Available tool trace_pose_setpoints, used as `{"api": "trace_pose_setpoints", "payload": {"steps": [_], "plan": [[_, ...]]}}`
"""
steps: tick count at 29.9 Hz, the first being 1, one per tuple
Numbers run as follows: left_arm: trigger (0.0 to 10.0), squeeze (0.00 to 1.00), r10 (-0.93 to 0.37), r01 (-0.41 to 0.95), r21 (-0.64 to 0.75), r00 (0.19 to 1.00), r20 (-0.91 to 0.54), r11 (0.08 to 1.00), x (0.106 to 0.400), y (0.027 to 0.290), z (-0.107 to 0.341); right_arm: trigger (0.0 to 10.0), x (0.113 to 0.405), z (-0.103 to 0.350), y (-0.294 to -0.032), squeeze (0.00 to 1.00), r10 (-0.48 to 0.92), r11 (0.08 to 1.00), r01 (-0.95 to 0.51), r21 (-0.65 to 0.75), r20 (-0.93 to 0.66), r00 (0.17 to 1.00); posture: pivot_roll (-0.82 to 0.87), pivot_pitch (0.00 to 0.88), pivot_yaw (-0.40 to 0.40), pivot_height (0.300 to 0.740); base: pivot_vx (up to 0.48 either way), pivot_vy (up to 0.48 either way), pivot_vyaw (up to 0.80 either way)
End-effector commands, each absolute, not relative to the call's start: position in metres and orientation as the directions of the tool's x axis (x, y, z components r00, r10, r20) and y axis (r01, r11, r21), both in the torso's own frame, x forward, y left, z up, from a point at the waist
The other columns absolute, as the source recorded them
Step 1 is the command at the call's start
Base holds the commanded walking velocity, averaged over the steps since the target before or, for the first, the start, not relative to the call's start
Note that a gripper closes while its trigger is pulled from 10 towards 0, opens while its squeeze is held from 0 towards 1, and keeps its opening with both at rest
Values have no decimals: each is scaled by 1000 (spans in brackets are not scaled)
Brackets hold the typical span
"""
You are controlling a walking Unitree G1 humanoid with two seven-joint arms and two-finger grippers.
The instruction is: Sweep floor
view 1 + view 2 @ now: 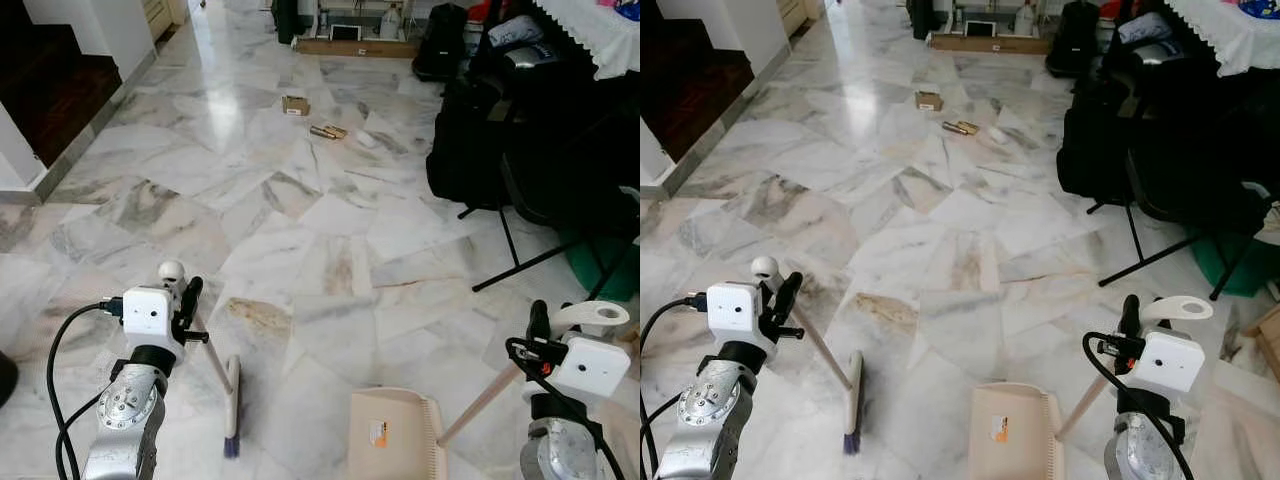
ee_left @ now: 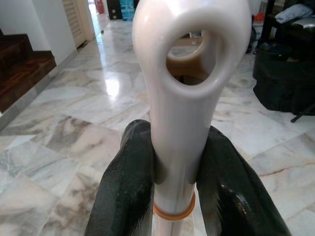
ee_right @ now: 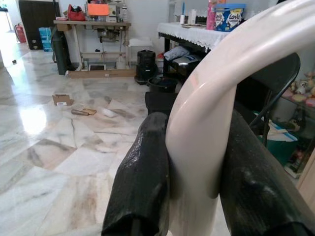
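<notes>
**Broom and dustpan held at the near edge of the marble floor**

Left eye view looks down a long stretch of white marble floor (image 1: 300, 230). Low on the left, the left gripper (image 1: 188, 300) pinches the pale handle of a broom (image 1: 231, 400), just below its rounded, holed tip. The left wrist view confirms it: both black fingers (image 2: 128, 196) press against the cream shaft from either side. The handle slants down to the brush head, which rests on the floor close in front of the robot.

Over on the right, the right gripper (image 1: 540, 325) is clamped on the looped white handle of a dustpan (image 1: 395, 435). Its fingers (image 3: 142, 177) squeeze the curved handle between them. The beige pan sits flat on the floor just beside the brush head, its wooden stick angling up to the gripper.

Farther out toward the middle of the floor lie a small cardboard box (image 1: 295, 105), a brownish scrap (image 1: 328, 131) and a white crumpled bit (image 1: 366, 139), well apart from the broom. Black bags (image 1: 470, 150) and a folding chair (image 1: 560, 190) crowd the right edge; dark stairs (image 1: 50, 90) rise at the left.
</notes>
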State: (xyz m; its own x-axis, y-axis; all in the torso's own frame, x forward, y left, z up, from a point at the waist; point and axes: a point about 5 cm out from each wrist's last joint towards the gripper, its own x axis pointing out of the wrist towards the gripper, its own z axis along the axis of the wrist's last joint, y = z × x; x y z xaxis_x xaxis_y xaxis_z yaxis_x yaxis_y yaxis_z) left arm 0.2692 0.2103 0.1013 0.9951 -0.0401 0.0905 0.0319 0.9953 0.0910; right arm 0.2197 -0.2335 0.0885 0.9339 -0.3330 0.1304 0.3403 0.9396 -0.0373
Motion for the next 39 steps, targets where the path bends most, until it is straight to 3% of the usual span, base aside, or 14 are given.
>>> {"api": "trace_pose_setpoints", "payload": {"steps": [1, 39], "plan": [[10000, 0, -39, 26, 109, 992, 117, 994, 275, 213, 110, 10000, 223, 101, -234, 0, -325, 941, 337, -39, 181, 928, 23, 82, -46, 740, 289, 0, 0], [10000, 0, -77, 63, 114, 989, 123, 991, 284, 207, 119, 10000, 231, 103, -227, 0, -325, 944, 329, 4, 166, 931, 18, 164, -31, 740, 301, 0, 0]]}}
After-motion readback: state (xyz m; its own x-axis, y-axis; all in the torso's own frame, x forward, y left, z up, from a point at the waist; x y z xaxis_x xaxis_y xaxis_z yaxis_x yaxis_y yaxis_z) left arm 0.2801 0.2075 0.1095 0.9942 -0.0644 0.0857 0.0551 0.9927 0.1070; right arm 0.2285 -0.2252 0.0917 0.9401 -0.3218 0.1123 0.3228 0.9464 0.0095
